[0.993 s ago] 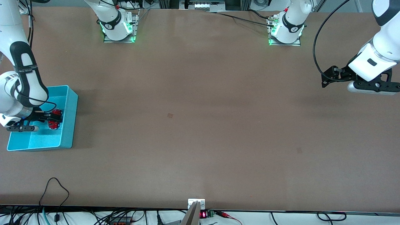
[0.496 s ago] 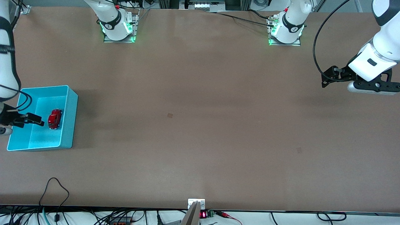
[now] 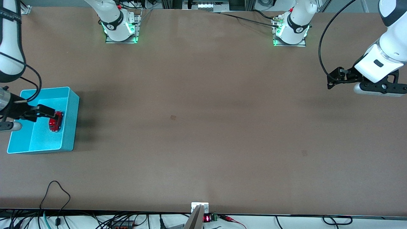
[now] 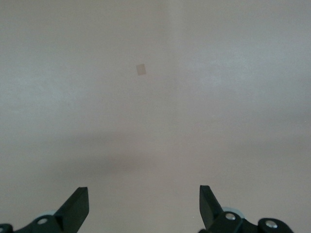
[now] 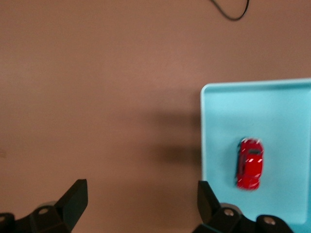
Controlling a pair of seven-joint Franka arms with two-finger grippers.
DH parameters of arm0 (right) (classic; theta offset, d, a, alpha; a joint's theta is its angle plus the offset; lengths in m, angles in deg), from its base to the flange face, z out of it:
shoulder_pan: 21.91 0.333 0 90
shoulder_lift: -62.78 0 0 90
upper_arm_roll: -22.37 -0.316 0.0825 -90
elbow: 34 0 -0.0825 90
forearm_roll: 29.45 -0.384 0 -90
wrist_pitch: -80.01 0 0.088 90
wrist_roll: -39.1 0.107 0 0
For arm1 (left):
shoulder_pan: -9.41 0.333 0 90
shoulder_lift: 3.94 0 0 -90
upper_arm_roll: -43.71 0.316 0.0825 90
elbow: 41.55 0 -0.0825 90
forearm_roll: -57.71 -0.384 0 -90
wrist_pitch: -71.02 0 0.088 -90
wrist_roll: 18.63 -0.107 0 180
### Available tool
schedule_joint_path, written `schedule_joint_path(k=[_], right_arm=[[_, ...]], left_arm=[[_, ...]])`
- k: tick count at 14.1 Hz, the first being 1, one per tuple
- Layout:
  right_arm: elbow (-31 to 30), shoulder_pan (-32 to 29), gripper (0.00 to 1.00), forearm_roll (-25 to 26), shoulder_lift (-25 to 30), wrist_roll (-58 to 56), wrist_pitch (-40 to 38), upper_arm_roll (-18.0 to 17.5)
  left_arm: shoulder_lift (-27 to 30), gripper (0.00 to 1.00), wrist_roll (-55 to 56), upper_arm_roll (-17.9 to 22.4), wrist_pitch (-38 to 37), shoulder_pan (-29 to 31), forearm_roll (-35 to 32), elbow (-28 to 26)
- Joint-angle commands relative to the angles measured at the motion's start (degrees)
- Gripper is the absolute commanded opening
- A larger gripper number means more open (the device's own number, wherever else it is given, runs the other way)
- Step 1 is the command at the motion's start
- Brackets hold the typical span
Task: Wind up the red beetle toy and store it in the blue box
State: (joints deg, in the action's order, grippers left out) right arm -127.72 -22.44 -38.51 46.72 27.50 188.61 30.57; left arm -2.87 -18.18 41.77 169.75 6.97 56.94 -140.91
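Red beetle toy (image 3: 55,123) inside blue box (image 3: 70,127).

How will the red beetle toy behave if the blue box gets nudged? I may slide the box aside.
The red beetle toy lies loose on the floor of the blue box, so it would likely roll on its wheels, the more so if wound. It looks small and glossy, probably light and slippery. The tall walls should keep it in.

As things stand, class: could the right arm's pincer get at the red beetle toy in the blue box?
Probably yes. The right pincer hangs open high up beside the blue box, well away from the red beetle toy, but nothing covers the toy.
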Motion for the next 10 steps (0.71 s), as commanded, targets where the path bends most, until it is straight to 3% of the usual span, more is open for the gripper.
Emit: schedule_joint_path(k=[1,5,7,10], right_arm=[[-0.50,1.23,1.00,0.88,5.58,6.48,-7.04,0.50],[0.11,0.88,1.00,3.42,11.56,12.72,-19.19,0.32],[-1.46,1.06,1.00,7.72,14.73,12.04,-18.95,-0.03],[-5.92,3.16,1.00,10.10,18.07,11.77,-14.66,-0.12]], left_arm=[[-0.10,1.00,0.34,0.01,-0.82,-0.37,-1.08,0.92],[-0.10,1.00,0.34,0.01,-0.82,-0.37,-1.08,0.92],[-0.10,1.00,0.26,0.01,-0.82,-0.28,-1.08,0.92],[-0.01,1.00,0.26,0.01,-0.91,-0.28,-1.08,0.92]])
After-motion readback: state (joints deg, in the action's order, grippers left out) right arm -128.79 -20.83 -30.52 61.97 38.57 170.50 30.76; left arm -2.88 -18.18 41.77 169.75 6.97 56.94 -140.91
